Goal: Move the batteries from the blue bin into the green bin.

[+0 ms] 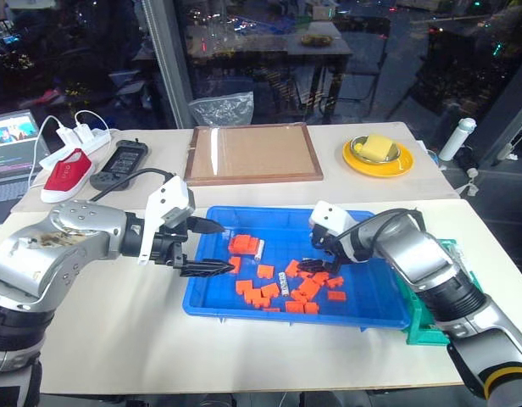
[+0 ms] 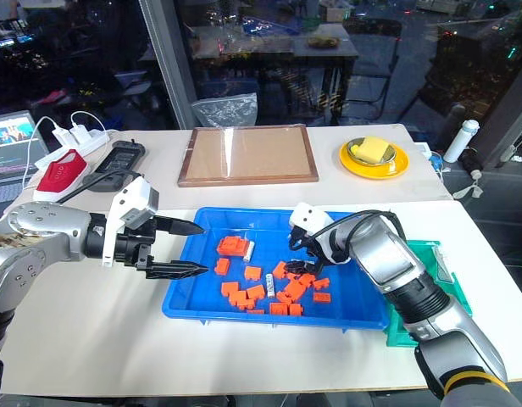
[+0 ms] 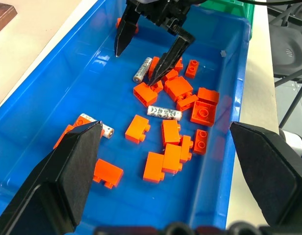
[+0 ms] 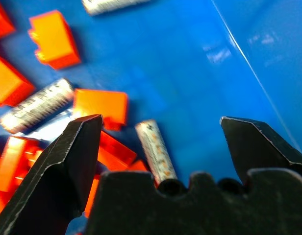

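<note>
My right tool over the batteries in the blue bin

No readable writing. My right tool (image 3: 148,51) hangs wide open and empty above glossy orange blocks (image 3: 170,139), one fingertip touching a block; silver batteries (image 3: 164,112) with dark markings lie among them in the blue bin (image 1: 212,298). My left tool (image 1: 208,248) hovers open, empty. The green bin (image 1: 426,326) sits beside.
</note>
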Motion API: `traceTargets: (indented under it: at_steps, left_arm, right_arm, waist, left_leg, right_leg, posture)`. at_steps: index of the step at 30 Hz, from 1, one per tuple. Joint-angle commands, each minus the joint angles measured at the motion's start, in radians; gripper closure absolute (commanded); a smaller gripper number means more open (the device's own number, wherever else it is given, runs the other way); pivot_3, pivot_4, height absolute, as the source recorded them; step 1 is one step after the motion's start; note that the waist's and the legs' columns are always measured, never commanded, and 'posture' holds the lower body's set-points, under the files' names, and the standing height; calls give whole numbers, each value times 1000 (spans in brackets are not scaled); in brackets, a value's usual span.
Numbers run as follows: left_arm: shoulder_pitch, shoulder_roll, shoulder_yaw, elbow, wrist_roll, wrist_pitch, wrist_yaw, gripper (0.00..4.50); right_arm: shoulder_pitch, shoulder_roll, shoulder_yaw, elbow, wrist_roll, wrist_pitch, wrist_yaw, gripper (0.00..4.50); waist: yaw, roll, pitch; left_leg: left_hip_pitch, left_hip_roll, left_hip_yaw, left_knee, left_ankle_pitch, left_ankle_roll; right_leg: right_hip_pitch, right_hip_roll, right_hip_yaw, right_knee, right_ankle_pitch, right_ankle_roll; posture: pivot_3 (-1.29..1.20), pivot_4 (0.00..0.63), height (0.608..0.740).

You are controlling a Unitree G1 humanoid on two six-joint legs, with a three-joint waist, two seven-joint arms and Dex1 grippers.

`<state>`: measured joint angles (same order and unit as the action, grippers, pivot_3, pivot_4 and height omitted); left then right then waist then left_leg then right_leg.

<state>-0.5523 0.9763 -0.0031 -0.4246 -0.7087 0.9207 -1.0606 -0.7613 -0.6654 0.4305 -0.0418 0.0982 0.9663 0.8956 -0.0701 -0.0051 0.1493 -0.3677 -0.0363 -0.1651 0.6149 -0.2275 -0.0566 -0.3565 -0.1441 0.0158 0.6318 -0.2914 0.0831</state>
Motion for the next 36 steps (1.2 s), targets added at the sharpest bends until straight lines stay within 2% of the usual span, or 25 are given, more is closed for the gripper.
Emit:
traceTargets:
  at_steps: [1, 8, 10, 14, 17, 20, 22, 24, 27, 30, 32, 36]
  left_arm:
    - [6, 10, 14, -27, 23, -23, 19, 0]
    - [6, 11, 4, -26, 42, -36, 15, 0]
    - [7, 10, 6, -23, 40, -39, 8, 0]
    - [-15, -9, -3, -9, 37, -47, 4, 0]
    - [-61, -51, -8, 9, 10, -33, 7, 0]
    - [-93, -81, -26, 29, 6, -34, -12, 0]
    - [-117, -104, -44, 46, 0, -38, -30, 0]
    - [-128, -115, -51, 56, -1, -39, -41, 0]
    - [-157, -137, -78, 91, 18, -64, -70, 0]
    - [-191, -163, -114, 137, 41, -92, -104, 0]
    - [-208, -174, -134, 160, 55, -108, -126, 0]
    - [-228, -185, -153, 190, 77, -131, -152, 0]
  right_arm:
    - [2, -4, 0, 12, -20, -18, -9, 1425]
    - [34, 2, 28, -12, -16, 3, 6, 3823]
    - [25, 3, -21, -37, 15, 24, 9, 4224]
    - [6, -35, -106, -103, 85, 63, 53, 4222]
    - [-15, -85, -219, -153, 161, 117, 81, 4222]
    - [-22, -215, -367, -197, 244, 169, 141, 4222]
    - [29, -365, -457, -221, 260, 160, 191, 4222]
    - [65, -440, -498, -233, 277, 148, 206, 4222]
    - [185, -576, -636, -248, 294, 160, 248, 4222]
    - [408, -667, -791, -282, 271, 161, 294, 4222]
    - [541, -673, -861, -303, 247, 158, 290, 4222]
    - [658, -636, -900, -347, 253, 156, 235, 4222]
  waist:
    - [0, 0, 0]
    - [0, 0, 0]
    - [0, 0, 0]
    - [1, 0, 0]
    - [6, 0, 0]
    - [11, 0, 0]
    - [21, 0, 0]
    - [29, 0, 0]
    - [22, -1, 0]
    - [24, 0, -1]
    - [24, 0, -1]
    - [19, 0, -1]
  left_leg:
    - [0, 0, 0, 0, 0, 0]
    - [0, 0, 0, 0, 0, 0]
    - [1, 0, 0, 0, 0, 0]
    - [0, 0, 0, 0, 0, 0]
    - [0, 0, 0, 0, 0, 0]
    - [-1, 0, 0, 1, 0, 0]
    - [-1, 0, 0, 1, 0, 1]
    - [-2, 0, 0, 1, -2, 4]
    - [-1, 0, 1, 1, -4, 6]
    - [-1, 0, 3, 2, -4, 6]
    - [-1, 0, 4, 3, -4, 6]
    - [-1, 1, 6, 11, -6, 10]
  right_leg:
    - [0, 0, 0, 0, 0, 0]
    - [0, 0, 0, 0, 0, 0]
    - [0, 0, 0, 0, 0, 0]
    - [0, 0, 0, 0, 0, 0]
    - [0, 0, 0, 0, 0, 0]
    - [1, 0, 0, 0, 0, 0]
    - [1, 0, 0, 0, 0, 0]
    - [2, 0, -1, -1, 0, 0]
    - [3, 0, -1, -1, 0, 0]
    - [2, 0, -1, -2, 0, 0]
    - [2, 0, 0, -2, 0, 0]
    - [3, 0, 1, -1, 0, 0]
  posture:
    - [0, 150, 740]
    - [0, 150, 740]
    - [0, 150, 740]
    - [0, 150, 740]
    - [0, 150, 740]
    - [0, 150, 740]
    - [0, 150, 740]
    - [0, 150, 740]
    - [0, 150, 740]
    - [0, 150, 740]
    - [0, 150, 740]
    - [0, 150, 740]
